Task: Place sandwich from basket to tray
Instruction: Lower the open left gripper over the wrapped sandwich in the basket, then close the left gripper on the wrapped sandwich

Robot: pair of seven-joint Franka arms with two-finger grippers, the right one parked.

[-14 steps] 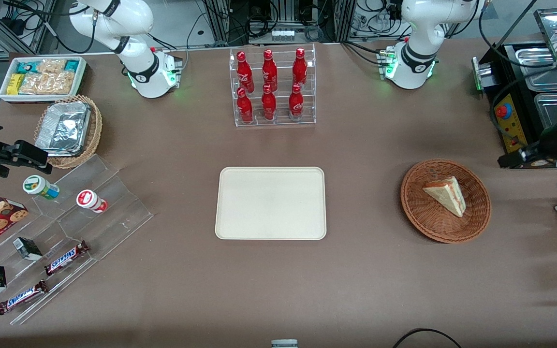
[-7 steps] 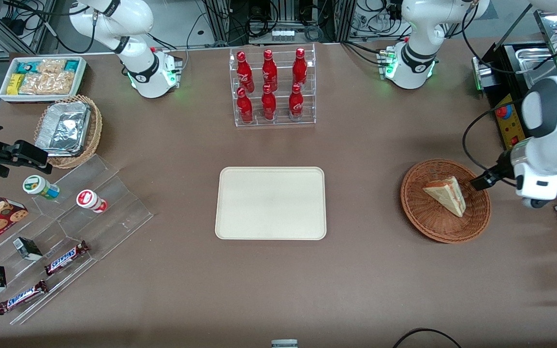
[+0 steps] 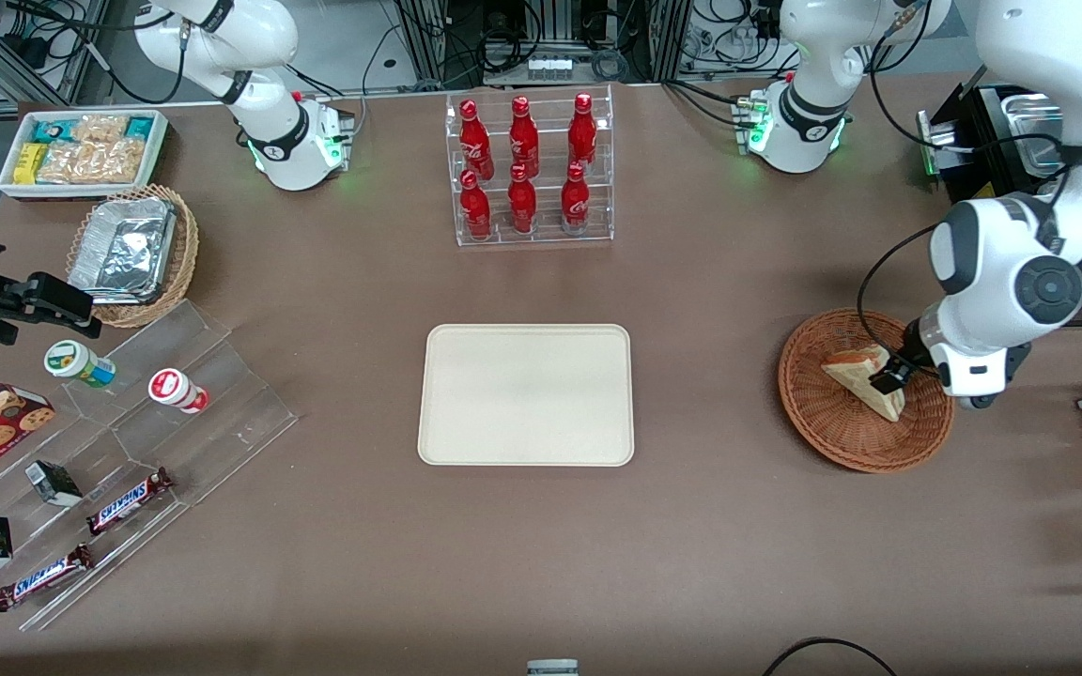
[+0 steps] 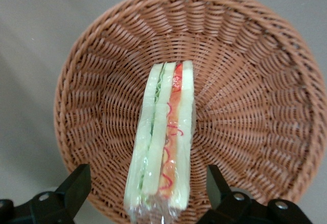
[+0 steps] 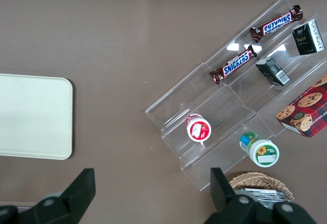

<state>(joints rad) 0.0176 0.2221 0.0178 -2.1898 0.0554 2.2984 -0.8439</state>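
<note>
The sandwich (image 3: 849, 375), a plastic-wrapped wedge of white bread with red and green filling (image 4: 166, 132), lies in the round reddish-brown wicker basket (image 3: 842, 449) toward the working arm's end of the table. My left gripper (image 3: 888, 380) is over the basket at the sandwich's end nearest the arm. In the left wrist view the gripper (image 4: 148, 191) is open, one black finger (image 4: 76, 183) on each side of the sandwich with a gap to it. The cream tray (image 3: 526, 394) lies bare at the table's middle, well apart from the basket.
A clear rack of red bottles (image 3: 530, 169) stands farther from the camera than the tray. A stepped acrylic display with snacks (image 3: 128, 451), a tan basket of foil containers (image 3: 132, 253) and a white snack bin (image 3: 81, 150) lie toward the parked arm's end. A black appliance (image 3: 996, 216) stands near the basket.
The left arm swung in from the table's edge at the working arm's end, over the basket, bringing its open fingers to the sandwich. The sandwich and basket have not moved.
</note>
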